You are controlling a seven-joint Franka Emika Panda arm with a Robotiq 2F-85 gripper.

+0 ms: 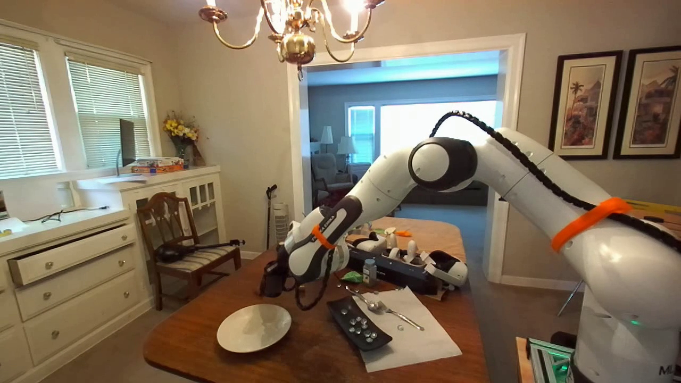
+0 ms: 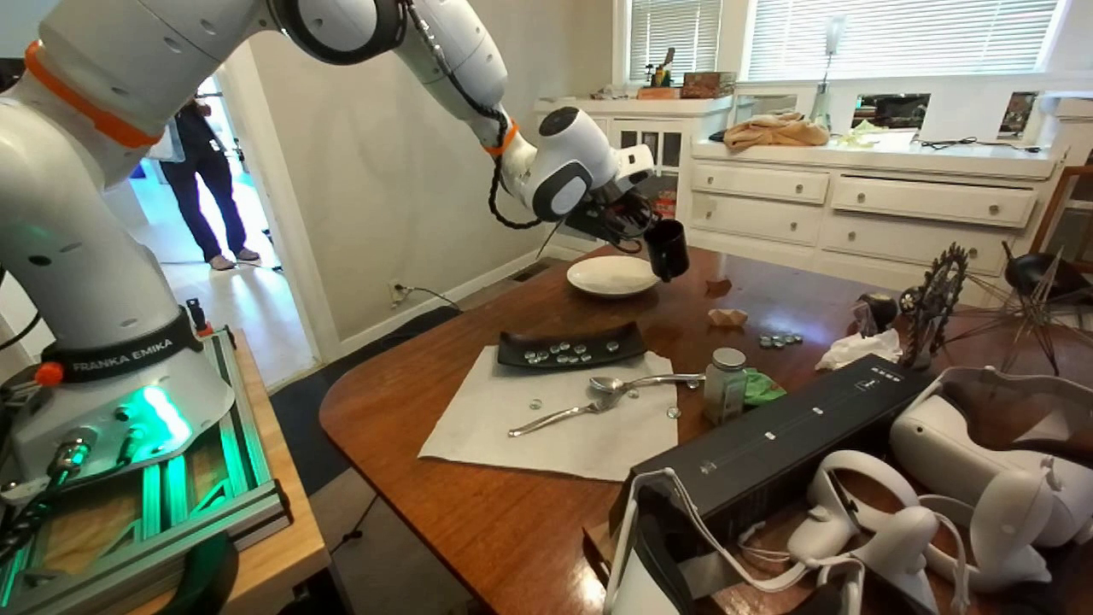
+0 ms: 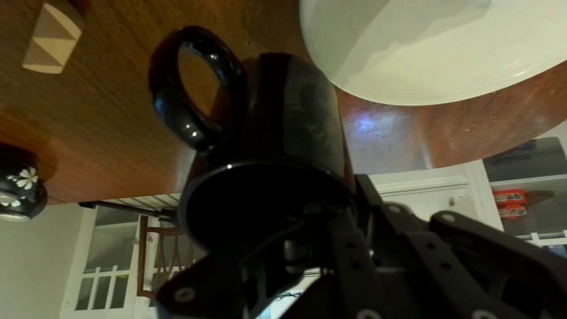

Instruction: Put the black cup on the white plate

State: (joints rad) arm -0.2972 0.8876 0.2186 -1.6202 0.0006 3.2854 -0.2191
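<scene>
The black cup [image 2: 667, 249] is in my gripper [image 2: 642, 220], held above the table beside the white plate. In the wrist view the cup [image 3: 283, 119] is tilted, its open mouth toward the camera and its handle to the left. My gripper [image 3: 347, 198] pinches the cup's wall near the rim, one finger inside the mouth and one outside. The white plate [image 1: 254, 330] lies bare on the table near its end; it also shows in the wrist view [image 3: 443, 57], to the cup's upper right. In an exterior view the cup [image 1: 273, 281] is partly merged with the dark gripper.
A black tray [image 1: 354, 324] with glass beads, a spoon and a fork [image 1: 404, 319] lie on white paper [image 2: 478, 427]. A jar [image 2: 725, 386], a long dark box [image 2: 786, 436] and white headsets [image 2: 973, 453] stand farther along. A small faceted tan piece [image 3: 53, 40] lies near the cup.
</scene>
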